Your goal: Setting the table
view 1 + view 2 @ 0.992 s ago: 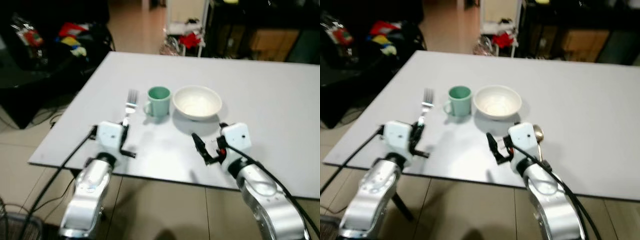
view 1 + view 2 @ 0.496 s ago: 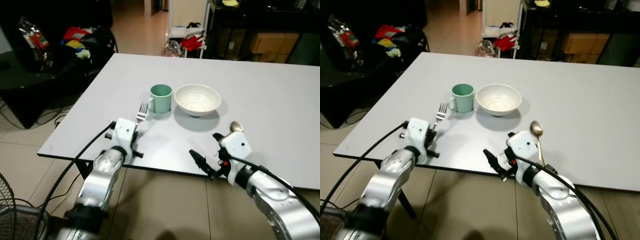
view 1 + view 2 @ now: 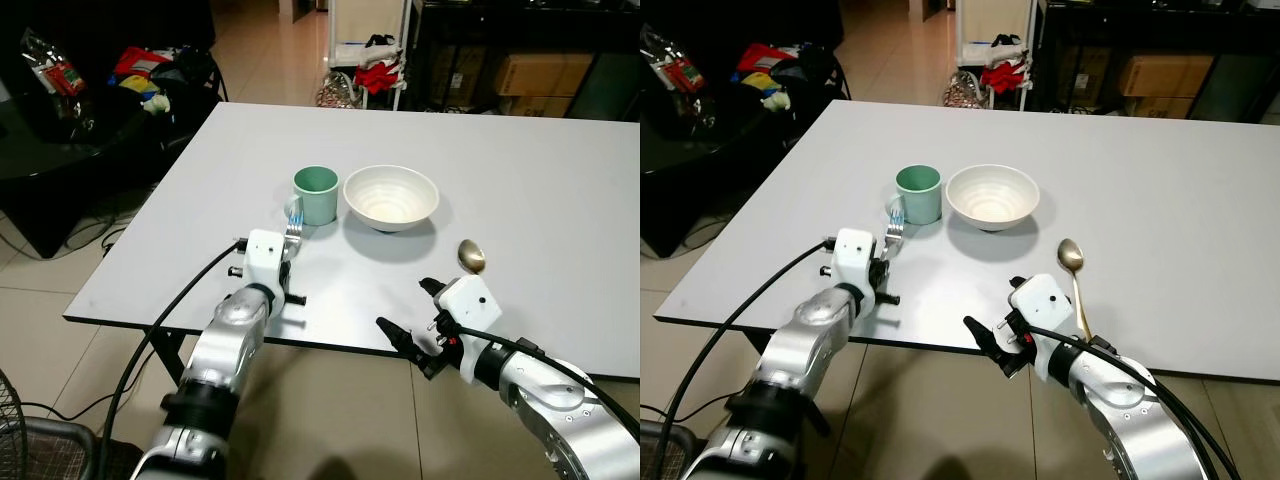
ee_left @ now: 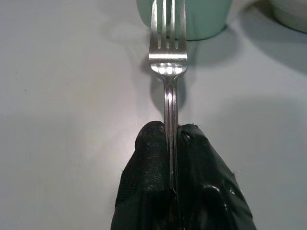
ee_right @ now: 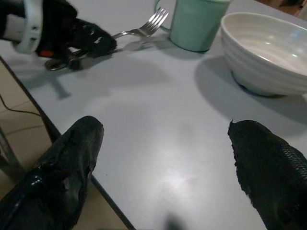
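pinching the fork (image 4: 168,62) by its handle, the left gripper (image 3: 285,262) hung over the near part of the white table (image 3: 560,160), fingers pressed together on the metal so the tines pointed away toward the far side. the fork head sat just in front of the green mug (image 3: 318,194), close to its handle side, which suggested the piece was being lined up to lie left of the dishes. whether the tines touched the mug could not be told. the white bowl (image 3: 391,197) stood just right of the mug, nearly touching it, and a gold spoon (image 3: 1073,272) lay on the table to the near right of the bowl, its bowl end toward the far side. the right gripper (image 3: 1002,335) hovered at the near table edge beside the spoon, its fingers (image 5: 67,172) spread wide apart and holding nothing, likely because the spoon was already set down.
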Controlling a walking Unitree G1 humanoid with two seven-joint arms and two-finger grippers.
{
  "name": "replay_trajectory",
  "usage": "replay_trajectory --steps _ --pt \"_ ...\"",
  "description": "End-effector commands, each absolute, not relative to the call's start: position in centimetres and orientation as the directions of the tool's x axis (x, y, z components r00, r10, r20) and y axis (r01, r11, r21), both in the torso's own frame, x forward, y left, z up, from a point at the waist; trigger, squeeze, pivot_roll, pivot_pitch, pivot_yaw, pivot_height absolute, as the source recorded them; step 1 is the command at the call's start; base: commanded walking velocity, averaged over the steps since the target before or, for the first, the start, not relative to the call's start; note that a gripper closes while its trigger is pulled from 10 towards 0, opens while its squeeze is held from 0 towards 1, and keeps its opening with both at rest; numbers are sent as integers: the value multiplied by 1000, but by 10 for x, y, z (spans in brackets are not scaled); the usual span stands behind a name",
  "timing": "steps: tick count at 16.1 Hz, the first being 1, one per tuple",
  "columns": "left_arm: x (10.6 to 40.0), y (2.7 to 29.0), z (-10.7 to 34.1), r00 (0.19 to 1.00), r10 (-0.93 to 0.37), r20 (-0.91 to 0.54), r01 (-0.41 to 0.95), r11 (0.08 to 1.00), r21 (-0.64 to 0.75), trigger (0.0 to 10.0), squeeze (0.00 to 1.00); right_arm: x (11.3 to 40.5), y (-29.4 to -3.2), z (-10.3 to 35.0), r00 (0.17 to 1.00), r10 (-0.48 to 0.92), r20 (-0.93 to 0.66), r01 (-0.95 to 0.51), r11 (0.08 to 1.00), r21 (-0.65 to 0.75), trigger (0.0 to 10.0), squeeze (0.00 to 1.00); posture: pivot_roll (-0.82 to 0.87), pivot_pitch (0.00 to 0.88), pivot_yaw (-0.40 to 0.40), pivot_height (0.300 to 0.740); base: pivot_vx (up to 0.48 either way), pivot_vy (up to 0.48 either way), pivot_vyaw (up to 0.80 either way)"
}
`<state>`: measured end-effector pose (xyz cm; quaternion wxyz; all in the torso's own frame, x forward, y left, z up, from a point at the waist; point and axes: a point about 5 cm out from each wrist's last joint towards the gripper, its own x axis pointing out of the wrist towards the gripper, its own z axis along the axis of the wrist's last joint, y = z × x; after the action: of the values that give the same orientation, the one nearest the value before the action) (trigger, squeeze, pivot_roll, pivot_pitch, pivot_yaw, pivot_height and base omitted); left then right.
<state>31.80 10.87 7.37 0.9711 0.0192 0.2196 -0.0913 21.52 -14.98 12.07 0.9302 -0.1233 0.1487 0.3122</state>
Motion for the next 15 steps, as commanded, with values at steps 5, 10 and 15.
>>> replay_trajectory --steps 5,10,15 --pt "318 107 64 861 -137 -490 140 990 -31 10000 0 212 -148 125 743 566 -357 -644 749 -154 10000 0 -130 16 56 740 0 0 0" --pt "317 106 63 853 -171 -493 187 982 -18 10000 0 211 -147 124 733 572 -368 -655 739 -158 10000 0 -130 12 62 740 0 0 0" --pt "317 108 62 840 -194 -507 220 975 -9 10000 0 211 -147 124 731 570 -374 -658 735 -165 10000 0 -129 13 66 740 0 0 0"
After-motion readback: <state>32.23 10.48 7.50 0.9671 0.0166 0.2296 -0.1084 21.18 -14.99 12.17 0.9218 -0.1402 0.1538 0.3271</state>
